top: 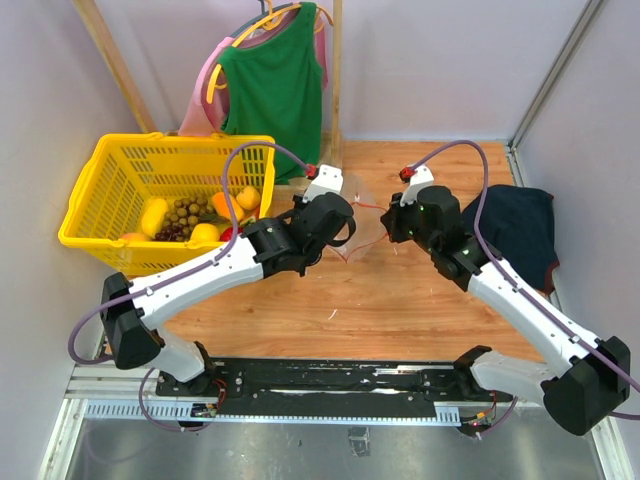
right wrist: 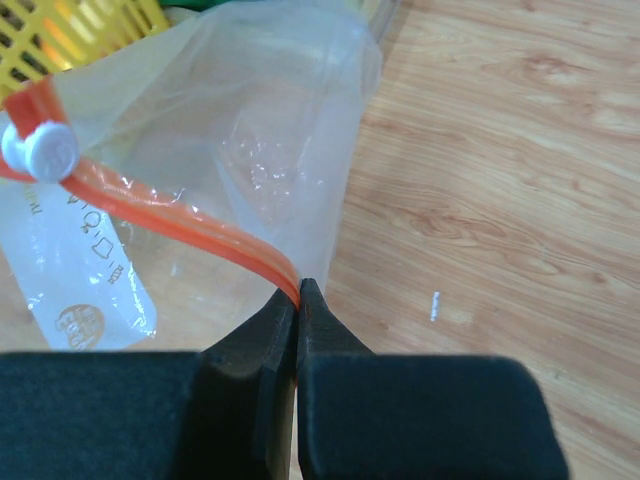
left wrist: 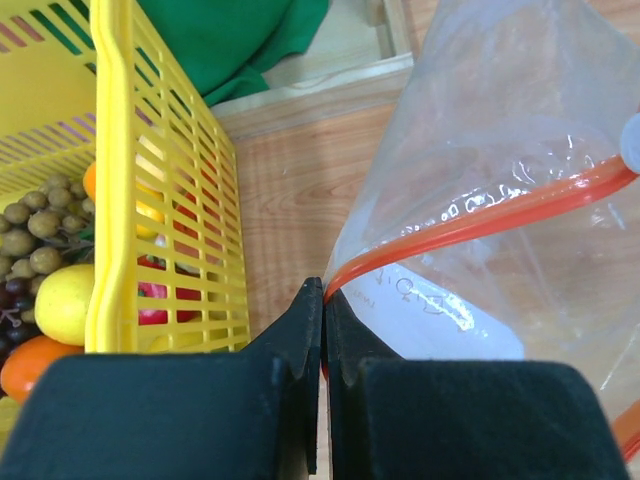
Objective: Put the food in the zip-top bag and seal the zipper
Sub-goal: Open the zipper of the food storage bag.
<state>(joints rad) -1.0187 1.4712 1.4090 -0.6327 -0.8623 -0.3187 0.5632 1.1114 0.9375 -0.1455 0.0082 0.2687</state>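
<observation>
- The left gripper [left wrist: 322,300], with black fingers, is pressed together on one end of the thin red-orange plastic zipper [left wrist: 480,222]; the strip comes straight out from between its tips.
- The right gripper [right wrist: 298,295], also black, is clamped on the opposite end of the same zipper [right wrist: 180,215].
- A small white slider [right wrist: 38,150] sits on the strip, away from the right gripper's end.
- The crinkly clear plastic zip-top bag [top: 365,205] is stretched between the two grippers over the middle far part of the table, with its mouth strip running from one to the other. A white printed label [right wrist: 80,290] shows on its film.
- Just beside the left gripper stands the yellow slotted plastic basket [top: 100,215], near the bag's left end.
- The glossy toy food [top: 190,215] lies inside the basket: a bunch of brownish-green grapes [left wrist: 35,235], a yellow lemon [left wrist: 65,300], and orange and red pieces.
- The wood-grain table [top: 400,290] carries all of this.
- A dark navy cloth heap [top: 515,225] lies at the right edge, beyond the right arm.
- A green sleeveless top [top: 272,85] hangs on a yellow hanger at the back.
</observation>
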